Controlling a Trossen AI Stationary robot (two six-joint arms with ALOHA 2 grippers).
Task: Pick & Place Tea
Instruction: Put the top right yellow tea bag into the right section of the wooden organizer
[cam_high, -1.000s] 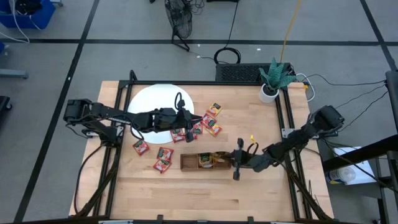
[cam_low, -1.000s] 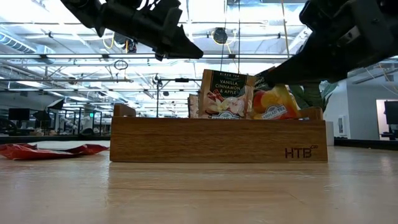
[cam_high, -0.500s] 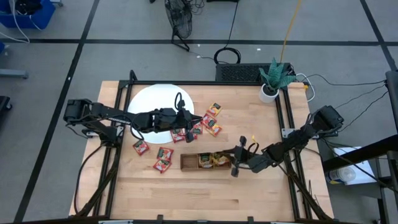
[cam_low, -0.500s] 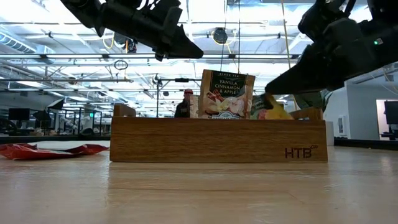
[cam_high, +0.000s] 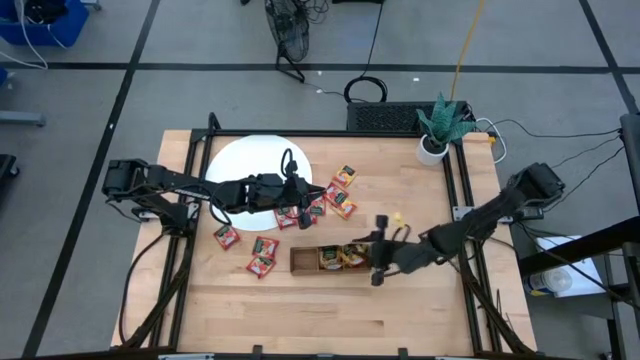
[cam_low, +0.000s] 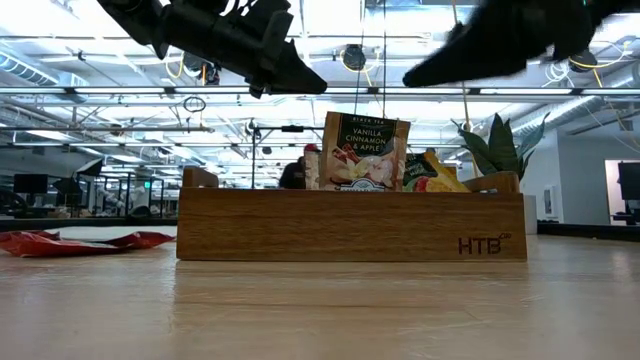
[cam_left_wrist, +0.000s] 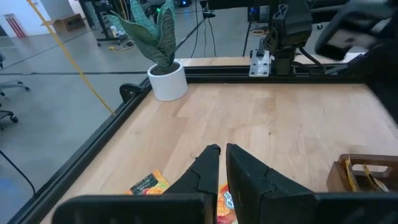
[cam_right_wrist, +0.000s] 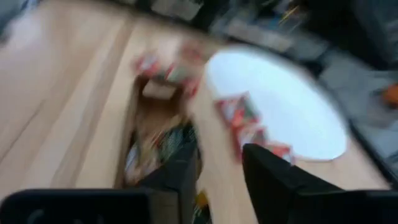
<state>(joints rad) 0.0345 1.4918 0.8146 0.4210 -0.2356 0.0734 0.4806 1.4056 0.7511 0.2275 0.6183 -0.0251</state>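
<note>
The tea lies scattered: red sachets (cam_high: 262, 255) and orange-yellow ones (cam_high: 343, 203) lie flat on the table near the white disc (cam_high: 245, 160). Two more stand in the wooden tray (cam_low: 350, 225): a green-and-brown sachet (cam_low: 362, 150) upright and an orange-yellow one (cam_low: 432, 176) leaning low behind the wall. My right gripper (cam_high: 374, 266) hovers open above the tray's right end (cam_right_wrist: 221, 168), touching nothing. My left gripper (cam_high: 304, 196) hangs shut over the sachets at the disc's edge, its fingers (cam_left_wrist: 208, 163) almost together with nothing between them.
A potted plant (cam_high: 438, 128) stands at the table's far right corner. Black rails (cam_high: 462, 200) run along the left and right sides. Bare wood stretches along the near edge in front of the tray.
My right gripper has let go of the orange-yellow sachet, which has sunk from above the tray's rim into the right compartment and now leans there. The gripper has then risen clear of the tray and rolled a little.
</note>
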